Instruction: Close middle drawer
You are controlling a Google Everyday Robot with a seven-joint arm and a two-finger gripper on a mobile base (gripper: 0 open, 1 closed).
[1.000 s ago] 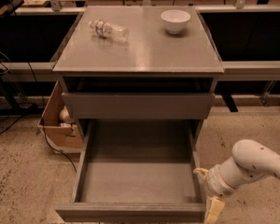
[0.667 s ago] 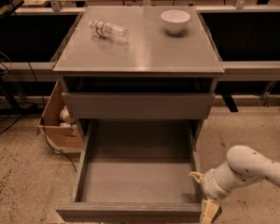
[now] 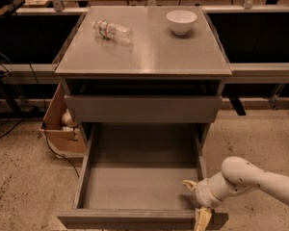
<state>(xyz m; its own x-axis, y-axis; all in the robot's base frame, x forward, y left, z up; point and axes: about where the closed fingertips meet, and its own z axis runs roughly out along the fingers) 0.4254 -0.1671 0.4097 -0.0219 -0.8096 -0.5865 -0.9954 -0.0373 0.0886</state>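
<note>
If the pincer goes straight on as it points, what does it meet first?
Probably the middle drawer, the right end of its front panel; the pincer sits at that corner, depth unclear.

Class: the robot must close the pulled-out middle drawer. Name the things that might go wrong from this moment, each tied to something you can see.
1. The gripper sits at the far right end of the middle drawer, so a push there may skew and jam it.
2. One finger seems to reach inside the tray and could get trapped under the upper drawer.
3. A hard shove may set the bottle, lying on its side, rolling.
</note>
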